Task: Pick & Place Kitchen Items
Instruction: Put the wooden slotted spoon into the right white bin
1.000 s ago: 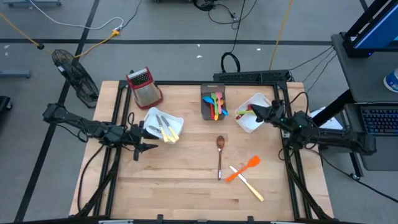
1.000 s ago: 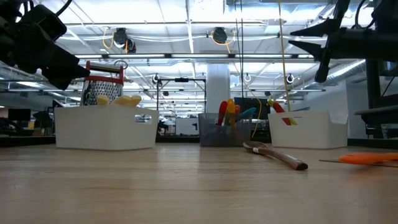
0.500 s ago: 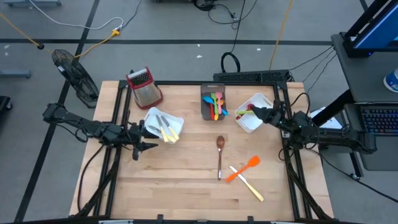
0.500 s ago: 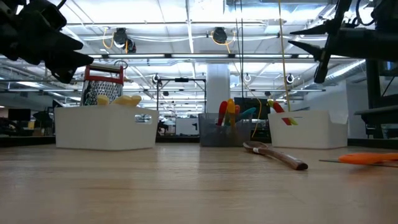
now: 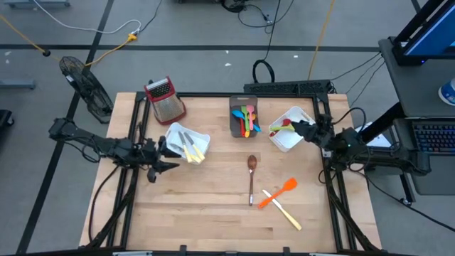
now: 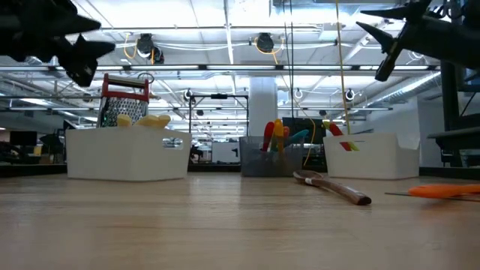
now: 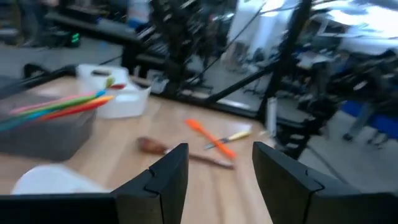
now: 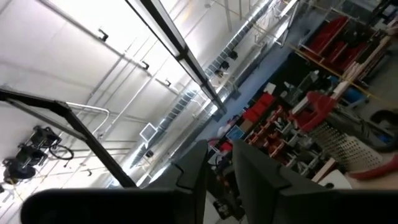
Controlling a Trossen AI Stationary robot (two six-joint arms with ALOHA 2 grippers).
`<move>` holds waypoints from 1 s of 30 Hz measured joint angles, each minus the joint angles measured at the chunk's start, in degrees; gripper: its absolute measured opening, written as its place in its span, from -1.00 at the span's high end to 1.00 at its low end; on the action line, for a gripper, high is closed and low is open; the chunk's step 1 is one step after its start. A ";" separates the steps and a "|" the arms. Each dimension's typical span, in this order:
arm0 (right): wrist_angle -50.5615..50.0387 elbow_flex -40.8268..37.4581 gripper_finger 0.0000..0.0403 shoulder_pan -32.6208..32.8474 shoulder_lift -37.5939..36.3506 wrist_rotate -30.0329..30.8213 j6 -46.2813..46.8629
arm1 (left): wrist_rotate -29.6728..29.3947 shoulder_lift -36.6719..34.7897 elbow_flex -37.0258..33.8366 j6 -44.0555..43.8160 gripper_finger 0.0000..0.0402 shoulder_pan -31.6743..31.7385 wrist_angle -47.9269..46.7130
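A brown wooden spoon [image 5: 251, 178], an orange spatula [image 5: 279, 192] and a cream-handled knife [image 5: 286, 212] lie flat on the table's near middle. The knife crosses the spatula's handle. My left gripper [image 5: 169, 158] hovers level beside the left white bin [image 5: 202, 136], which holds cream-handled cutlery [image 5: 189, 148]. It is open, with nothing between its fingers [image 7: 168, 180]. My right gripper [image 5: 294, 127] hangs over the right white bin [image 5: 293, 142], tipped upward. It is narrowly open and holds nothing [image 8: 217, 174]. Both grippers show high above the tabletop in the low view [image 6: 88, 56] [image 6: 379, 45].
A grey bin [image 5: 236, 128] at the far middle holds red, green, orange and pink utensils [image 5: 247, 119]. The right white bin holds red and green pieces [image 5: 279, 128]. A red-topped metal grater [image 5: 165, 98] stands at the far left corner. Bare wood lies along the near edge [image 5: 199, 213].
My left gripper has tipped up from slanting downward to level and risen slightly beside the left white bin. My right gripper has rolled about its own axis and tipped further upward over the right white bin. No item on the table has moved.
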 joint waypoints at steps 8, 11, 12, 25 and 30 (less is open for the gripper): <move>-0.28 0.73 0.65 0.14 3.36 -2.02 5.32 | 9.41 -0.05 0.00 2.85 0.09 -0.01 3.58; -0.06 2.81 0.65 1.40 4.88 -2.34 1.32 | 8.93 -0.04 0.00 3.00 0.09 0.00 3.90; -0.11 3.67 0.65 2.02 5.42 -2.33 -0.67 | 8.85 -0.04 0.00 3.13 0.09 0.00 4.42; -36.16 25.62 0.65 14.74 14.63 -3.60 -19.49 | 8.84 -0.07 0.00 3.96 0.09 0.00 5.97; -49.93 33.21 0.65 19.75 21.29 -2.56 -19.00 | 8.87 -0.07 0.00 4.59 0.09 0.00 5.58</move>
